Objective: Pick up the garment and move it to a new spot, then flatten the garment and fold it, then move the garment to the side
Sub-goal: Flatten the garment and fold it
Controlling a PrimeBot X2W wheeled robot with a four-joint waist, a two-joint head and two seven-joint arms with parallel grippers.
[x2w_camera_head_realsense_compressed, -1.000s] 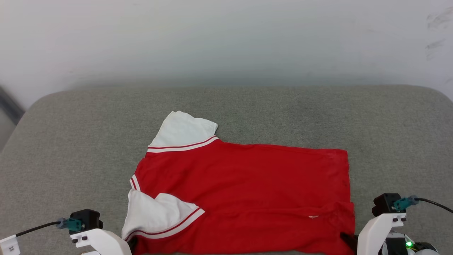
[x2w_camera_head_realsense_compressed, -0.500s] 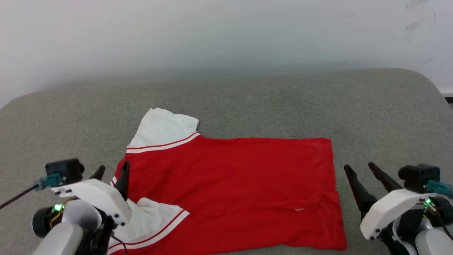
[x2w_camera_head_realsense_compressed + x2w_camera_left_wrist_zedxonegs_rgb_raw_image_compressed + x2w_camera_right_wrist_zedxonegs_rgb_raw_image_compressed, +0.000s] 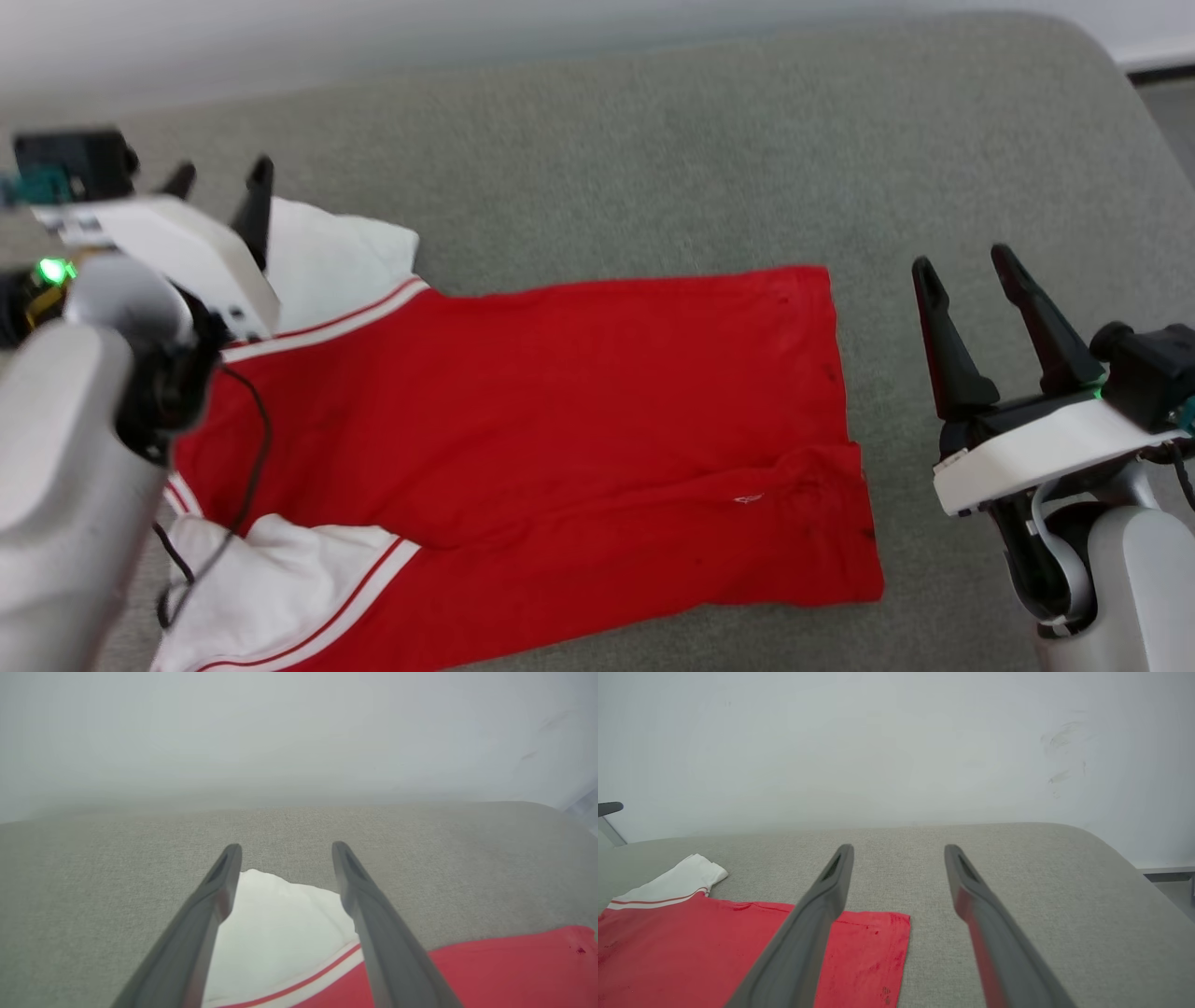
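Observation:
The red garment (image 3: 560, 411) lies flat on the grey cushion, plain side up, its print hidden. One white sleeve (image 3: 327, 261) sits at the far left, the other (image 3: 271, 588) at the near left. My left gripper (image 3: 219, 173) hovers open over the far sleeve (image 3: 275, 933), nothing between its fingers. My right gripper (image 3: 966, 261) stands open to the right of the garment's hem (image 3: 873, 952), apart from the cloth.
The grey upholstered surface (image 3: 653, 140) spreads beyond the garment on the far and right sides. A pale wall (image 3: 896, 742) rises behind it. The cushion's rounded right edge (image 3: 1134, 103) drops to the floor. A dark fingertip of my left gripper shows at far left.
The head camera has tilted down and shifted, so the whole picture moved. Both arms have risen and reached forward, the left one over the far sleeve. The garment lies as before.

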